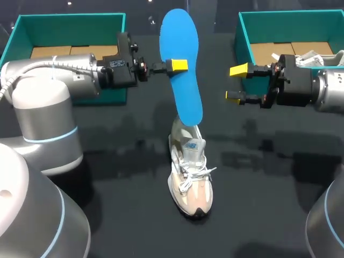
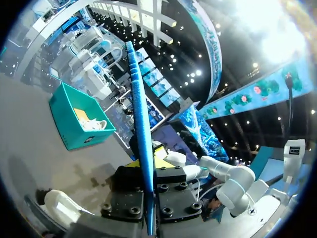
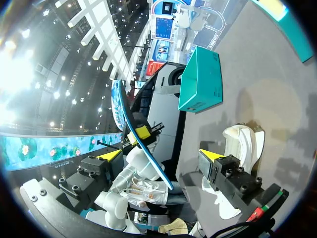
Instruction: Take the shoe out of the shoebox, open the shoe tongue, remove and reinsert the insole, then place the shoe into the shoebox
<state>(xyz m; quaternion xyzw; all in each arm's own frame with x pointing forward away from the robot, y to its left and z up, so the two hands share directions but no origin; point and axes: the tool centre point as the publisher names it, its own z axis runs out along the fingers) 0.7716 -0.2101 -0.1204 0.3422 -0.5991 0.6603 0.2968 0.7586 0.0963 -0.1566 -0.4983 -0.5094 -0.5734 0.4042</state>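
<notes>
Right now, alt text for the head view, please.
The left gripper holds a blue insole on end over a pale sneaker on the black table, with the insole's lower end in the air above the sneaker. The right gripper hangs open beside the insole, apart from it. Two teal shoeboxes sit at the far corners.

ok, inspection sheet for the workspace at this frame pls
Surface: dark table, glossy.
Job's things: shoe upright mid-table, toe toward the camera; blue insole held on end, lower end in the air above the shoe; teal left shoebox and right shoebox at the far edge.
Clutter: white item in right shoebox, kind unclear.
Grippers: left gripper shut on blue insole; right gripper open, beside it, apart.
Cables: white cable along left arm.
Surroundings: hall with lit screens and ceiling lights.
</notes>
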